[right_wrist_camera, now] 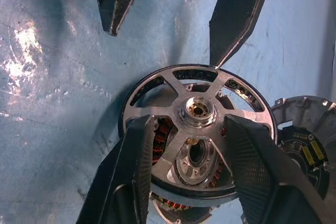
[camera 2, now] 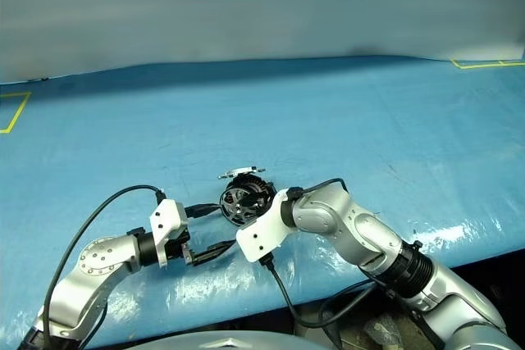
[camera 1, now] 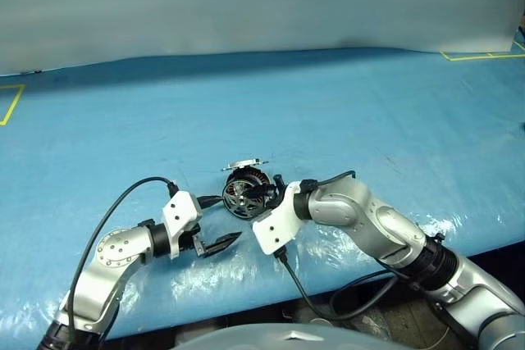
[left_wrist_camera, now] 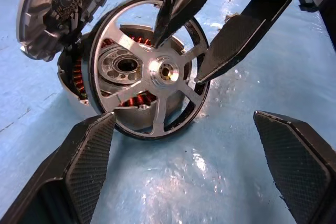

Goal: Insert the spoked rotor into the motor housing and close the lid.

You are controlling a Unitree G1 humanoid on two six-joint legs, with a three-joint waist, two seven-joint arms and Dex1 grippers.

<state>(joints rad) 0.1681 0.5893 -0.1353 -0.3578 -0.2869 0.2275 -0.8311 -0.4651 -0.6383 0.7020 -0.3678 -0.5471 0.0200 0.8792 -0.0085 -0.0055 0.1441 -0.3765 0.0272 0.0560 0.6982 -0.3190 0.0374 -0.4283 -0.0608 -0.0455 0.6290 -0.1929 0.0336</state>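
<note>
Head stereo pair looks forward and down from above over blue table [camera 1: 344, 112], both arms entering from near edge; right eye sits slightly offset from left, scene otherwise shared. Left wrist camera rides close behind left gripper [left_wrist_camera: 189, 166], facing spoked rotor [left_wrist_camera: 149, 66] at close range. Right wrist camera looks along right gripper [right_wrist_camera: 189, 150] from opposite side, equally close. Both wrist views share rotor, each catching other gripper's fingers beyond it.
</note>
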